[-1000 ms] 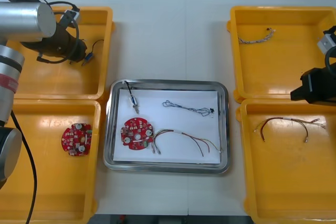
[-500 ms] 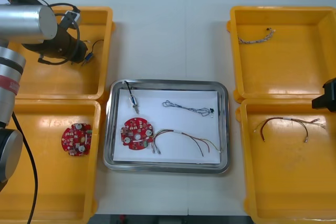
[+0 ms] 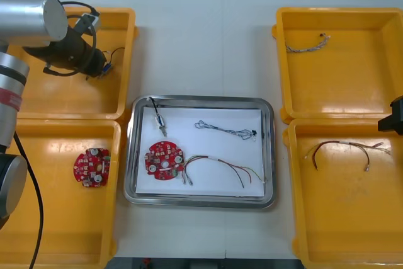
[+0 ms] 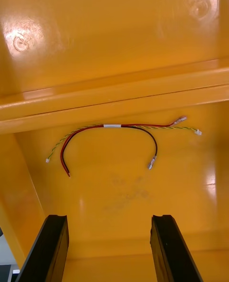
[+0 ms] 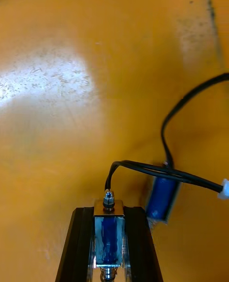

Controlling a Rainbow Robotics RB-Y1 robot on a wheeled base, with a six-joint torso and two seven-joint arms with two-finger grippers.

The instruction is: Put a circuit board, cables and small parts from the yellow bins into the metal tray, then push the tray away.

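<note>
Left gripper [image 5: 109, 215], in the far left yellow bin [image 3: 63, 96], is clenched on a small metal part [image 5: 109, 234] by its flat sides; rigid, smooth and light, it could slip; its limp black lead [image 5: 138, 166] crosses a second part [image 5: 162, 204] and may drag it. Right gripper [image 4: 109, 220] hangs released above the red and yellow cable [image 4: 114, 126].

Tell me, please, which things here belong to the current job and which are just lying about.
In use: left gripper, shut on a small metal part in the far-left bin; metal tray holding a circuit board.
Lying about: spare circuit board; twisted cable; red and yellow cable before the open right gripper; second small metal part.
</note>
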